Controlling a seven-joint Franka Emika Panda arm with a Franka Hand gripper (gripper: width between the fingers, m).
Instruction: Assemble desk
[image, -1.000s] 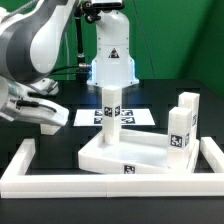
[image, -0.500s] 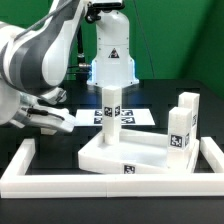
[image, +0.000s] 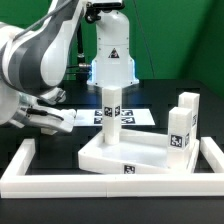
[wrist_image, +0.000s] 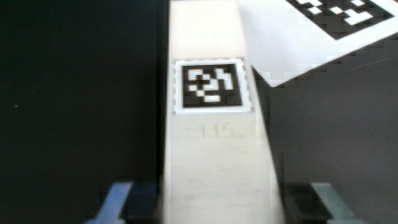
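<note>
In the wrist view a white leg (wrist_image: 214, 110) with a black-and-white tag lies lengthwise on the black table. My gripper (wrist_image: 221, 200) straddles its near end, and the fingers (wrist_image: 121, 203) have closed on the leg's sides, so it is clamped. In the exterior view the gripper (image: 58, 122) hangs low at the left and hides that leg. The white rimmed tabletop (image: 150, 152) lies in the middle. One leg (image: 112, 108) stands upright at its back left corner. Two more legs (image: 180, 128) stand together at its right end.
The marker board (image: 140, 117) lies behind the tabletop and shows beside the leg as the marker board (wrist_image: 338, 30). A low white fence (image: 22, 165) borders the work area at the front and sides. A white robot base (image: 112, 55) stands at the back.
The arm has swung lower over the table at the exterior view's left. In the last half second it has hardly moved.
</note>
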